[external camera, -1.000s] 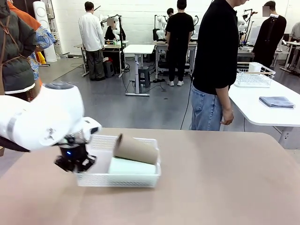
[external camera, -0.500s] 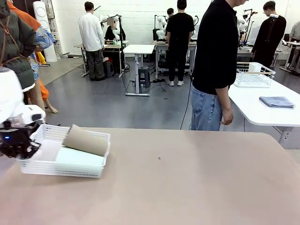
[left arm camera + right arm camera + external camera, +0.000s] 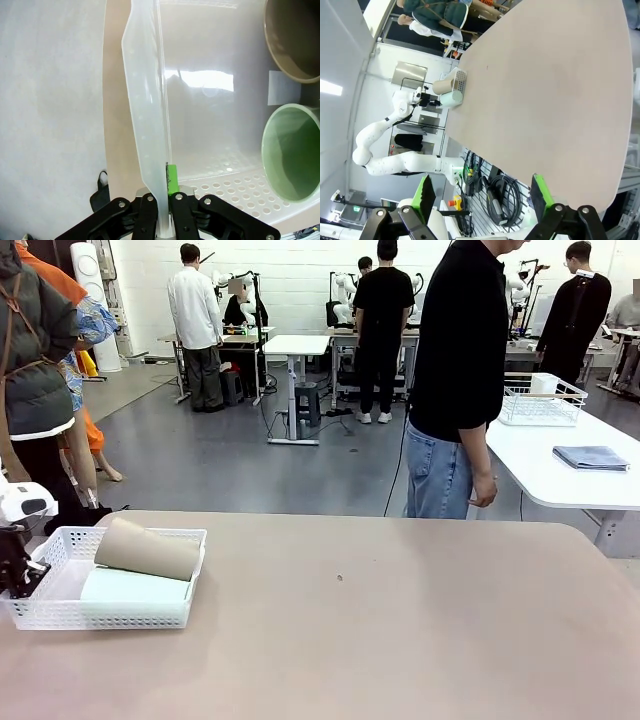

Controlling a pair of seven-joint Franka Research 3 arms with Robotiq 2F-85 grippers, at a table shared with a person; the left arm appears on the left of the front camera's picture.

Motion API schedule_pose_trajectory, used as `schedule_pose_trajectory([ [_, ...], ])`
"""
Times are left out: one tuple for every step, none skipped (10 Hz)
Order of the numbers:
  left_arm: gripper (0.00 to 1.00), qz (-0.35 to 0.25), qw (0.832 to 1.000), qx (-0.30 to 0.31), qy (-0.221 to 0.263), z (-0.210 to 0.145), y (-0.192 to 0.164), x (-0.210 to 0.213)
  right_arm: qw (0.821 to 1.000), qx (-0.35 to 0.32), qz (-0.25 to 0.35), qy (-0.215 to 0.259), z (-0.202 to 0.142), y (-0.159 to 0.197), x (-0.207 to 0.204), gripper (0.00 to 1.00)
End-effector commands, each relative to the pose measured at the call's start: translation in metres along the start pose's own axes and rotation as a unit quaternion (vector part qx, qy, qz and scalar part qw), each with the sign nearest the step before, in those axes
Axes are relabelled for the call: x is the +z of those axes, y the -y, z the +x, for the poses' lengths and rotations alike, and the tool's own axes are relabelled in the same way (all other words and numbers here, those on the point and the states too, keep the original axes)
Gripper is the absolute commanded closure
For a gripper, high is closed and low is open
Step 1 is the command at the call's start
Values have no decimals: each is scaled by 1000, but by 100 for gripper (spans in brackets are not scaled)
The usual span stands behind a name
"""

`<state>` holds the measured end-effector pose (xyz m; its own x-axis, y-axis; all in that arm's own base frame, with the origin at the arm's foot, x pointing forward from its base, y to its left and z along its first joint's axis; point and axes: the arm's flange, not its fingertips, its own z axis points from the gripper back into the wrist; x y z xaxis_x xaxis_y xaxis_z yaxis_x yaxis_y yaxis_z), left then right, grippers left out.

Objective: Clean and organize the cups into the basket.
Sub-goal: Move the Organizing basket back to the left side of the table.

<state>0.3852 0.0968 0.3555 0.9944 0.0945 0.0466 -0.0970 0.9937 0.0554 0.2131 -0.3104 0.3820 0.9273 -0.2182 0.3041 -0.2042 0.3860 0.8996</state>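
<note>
The white lattice basket (image 3: 60, 616) sits at the table's left edge. A tan-brown cup (image 3: 148, 548) lies across it, resting on a pale mint cup (image 3: 135, 587). My left gripper (image 3: 18, 570) is shut on the basket's left rim. In the left wrist view my gripper (image 3: 162, 187) pinches the rim (image 3: 147, 120), with the open mouths of the tan cup (image 3: 295, 40) and mint cup (image 3: 292, 150) to the right. My right gripper (image 3: 482, 195) hangs open off the table, far from the basket (image 3: 461, 80).
A person in a black shirt (image 3: 460, 370) stands at the far edge of the brown table (image 3: 400, 620), hands down. A second white table at the right holds a wire rack (image 3: 542, 400) and a folded blue cloth (image 3: 590, 457).
My left gripper has dragged the basket with both cups from the table's middle-left to its left edge. The cups kept their places inside.
</note>
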Motion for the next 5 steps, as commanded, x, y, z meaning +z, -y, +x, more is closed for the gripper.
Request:
schedule_pose_trajectory([
  [96,12,1000,-5,8,0,5,9,1000,1,0,-2,1,-1,-1,0],
  [96,12,1000,-5,8,0,5,9,1000,1,0,-2,1,-1,-1,0],
  [96,12,1000,-5,8,0,5,9,1000,1,0,-2,1,-1,-1,0],
  [96,12,1000,-5,8,0,5,9,1000,1,0,-2,1,-1,-1,0],
  [96,12,1000,-5,8,0,5,9,1000,1,0,-2,1,-1,-1,0],
])
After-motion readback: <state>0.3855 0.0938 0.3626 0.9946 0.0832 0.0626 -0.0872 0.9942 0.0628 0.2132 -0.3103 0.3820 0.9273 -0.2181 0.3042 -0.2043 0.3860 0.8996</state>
